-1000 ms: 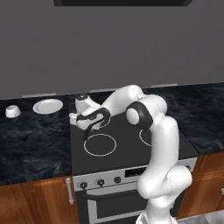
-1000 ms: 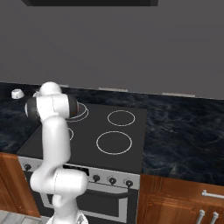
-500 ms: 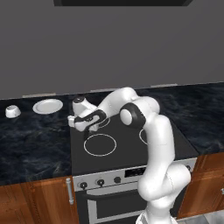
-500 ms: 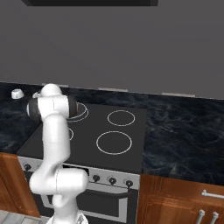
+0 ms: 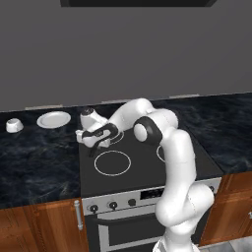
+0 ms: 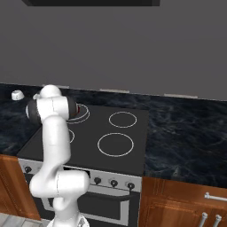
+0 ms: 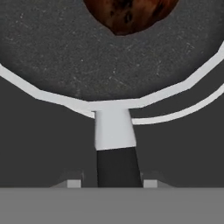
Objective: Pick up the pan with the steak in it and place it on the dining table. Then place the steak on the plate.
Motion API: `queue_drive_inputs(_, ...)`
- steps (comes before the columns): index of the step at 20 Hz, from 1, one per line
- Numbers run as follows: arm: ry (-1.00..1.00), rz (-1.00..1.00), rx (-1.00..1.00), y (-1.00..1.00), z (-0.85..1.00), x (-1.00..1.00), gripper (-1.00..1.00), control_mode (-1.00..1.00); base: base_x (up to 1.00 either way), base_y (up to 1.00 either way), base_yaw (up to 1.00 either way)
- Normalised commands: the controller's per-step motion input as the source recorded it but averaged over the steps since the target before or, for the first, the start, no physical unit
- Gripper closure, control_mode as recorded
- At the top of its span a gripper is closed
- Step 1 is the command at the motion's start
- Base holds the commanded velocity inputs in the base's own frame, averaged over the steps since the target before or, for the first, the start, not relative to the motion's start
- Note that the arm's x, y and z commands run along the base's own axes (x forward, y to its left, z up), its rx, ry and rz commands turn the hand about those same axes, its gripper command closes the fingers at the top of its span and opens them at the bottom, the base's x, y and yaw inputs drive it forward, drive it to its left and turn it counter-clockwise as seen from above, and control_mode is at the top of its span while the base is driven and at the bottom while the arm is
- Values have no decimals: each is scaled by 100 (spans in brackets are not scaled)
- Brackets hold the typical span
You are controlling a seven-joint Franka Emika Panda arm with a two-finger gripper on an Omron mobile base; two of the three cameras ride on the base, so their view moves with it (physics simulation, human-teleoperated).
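The pan [image 7: 109, 65] lies on the stove's back left burner, dark inside with a pale rim. The steak [image 7: 129, 15], a reddish-brown lump, rests in it. The pan's short handle [image 7: 117, 164] runs straight toward me, and my gripper [image 7: 112, 183] has drawn in on it, one small fingertip [image 7: 150, 183] on each side, a gap still showing at the left one. In the left base view my gripper [image 5: 93, 146] reaches low over the stove's left edge and covers most of the pan. A bit of the steak [image 6: 78, 108] peeks out beside the arm. The plate [image 5: 54, 119] lies on the counter to the left. The dining table is out of view.
A small white bowl [image 5: 14, 126] stands left of the plate. The black stove top [image 5: 147, 167] has several white-outlined burner rings. Dark stone counter runs to both sides, with a grey wall behind and a hood overhead.
The jaws have drawn in from wide open around the pan's handle. The hand shifted slightly left and down over the back left burner earlier in the second.
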Motion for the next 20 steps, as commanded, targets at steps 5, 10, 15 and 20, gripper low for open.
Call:
queue_drive_inputs(5, -4, -8, 10, -3, 43, -19, 100, -100, 0, 0, 0)
queue_drive_inputs(10, -3, -12, 16, -13, 84, -42, 100, -100, 0, 0, 0)
queue_drive_inputs(15, -4, -11, 14, -35, 88, -74, 100, -100, 0, 0, 0)
queue_drive_inputs(20, -3, -3, 8, -49, 67, -99, 100, -100, 0, 0, 0)
